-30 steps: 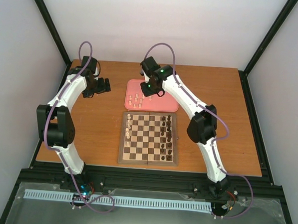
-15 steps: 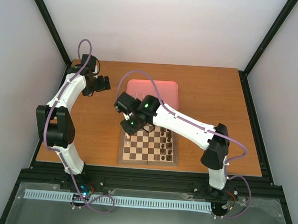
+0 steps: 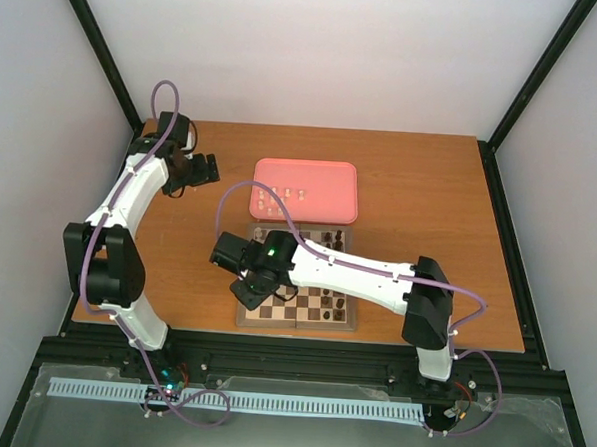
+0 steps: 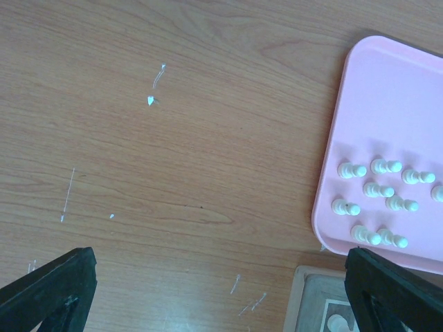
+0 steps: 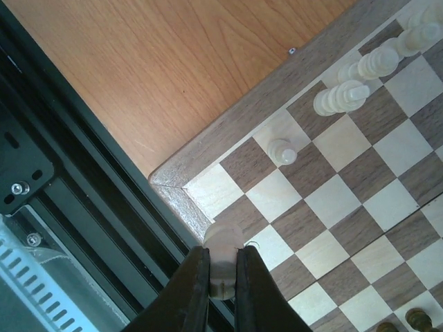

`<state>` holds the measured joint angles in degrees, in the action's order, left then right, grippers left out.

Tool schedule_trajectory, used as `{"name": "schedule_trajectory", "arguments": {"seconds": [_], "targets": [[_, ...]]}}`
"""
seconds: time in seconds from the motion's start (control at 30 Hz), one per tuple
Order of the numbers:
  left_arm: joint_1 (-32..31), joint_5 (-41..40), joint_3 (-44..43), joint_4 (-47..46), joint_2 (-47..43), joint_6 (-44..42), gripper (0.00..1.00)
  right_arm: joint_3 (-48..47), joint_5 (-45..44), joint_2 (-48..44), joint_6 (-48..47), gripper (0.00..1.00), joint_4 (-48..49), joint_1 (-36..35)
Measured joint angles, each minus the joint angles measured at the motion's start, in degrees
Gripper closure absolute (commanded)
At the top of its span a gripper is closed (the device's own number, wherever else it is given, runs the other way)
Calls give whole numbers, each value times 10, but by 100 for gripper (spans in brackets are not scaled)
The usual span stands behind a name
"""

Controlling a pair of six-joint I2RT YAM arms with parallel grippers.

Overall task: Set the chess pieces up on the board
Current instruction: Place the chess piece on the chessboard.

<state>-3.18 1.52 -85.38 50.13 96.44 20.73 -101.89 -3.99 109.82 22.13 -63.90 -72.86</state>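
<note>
Down at the near left corner of the board (image 5: 228, 131) we have the right gripper (image 5: 221, 273), and it is pinching a cream piece (image 5: 223, 238) between its two fingers (image 5: 197, 283), which press in on either side. The piece sits over the squares right by that corner; its base is held well clear of the wood. Along the same edge row we see a small cream pawn (image 5: 282, 150) standing alone, and past it a run of taller cream pieces (image 5: 339, 98) lined up beside the border. A couple of dark brown pieces (image 5: 414, 318) peek in at the bottom of the right wrist view.

From above, we see the right arm reaching across the board and covering much of it. Just beyond the far edge lies the pink tray (image 3: 307, 164), with loose cream pieces (image 4: 377, 200) gathered on the part of it that faces the board.

Over on the other side, the left gripper (image 3: 203, 168) hangs above bare desk (image 3: 430, 190) to the left of the tray. Its fingers (image 4: 48, 290) are spread wide, with nothing between them.
</note>
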Motion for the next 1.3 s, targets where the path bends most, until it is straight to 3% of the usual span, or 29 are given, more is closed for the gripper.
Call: {"name": "schedule_trajectory", "arguments": {"seconds": [0.53, 1.3], "targets": [[-1, 0, 4, -8, -4, 0, 0, 7, 19, 72, -33, 97, 39, 2], [-1, -2, 6, -8, -3, 0, 0, 37, 59, 76, -67, 97, 71, 36]]}}
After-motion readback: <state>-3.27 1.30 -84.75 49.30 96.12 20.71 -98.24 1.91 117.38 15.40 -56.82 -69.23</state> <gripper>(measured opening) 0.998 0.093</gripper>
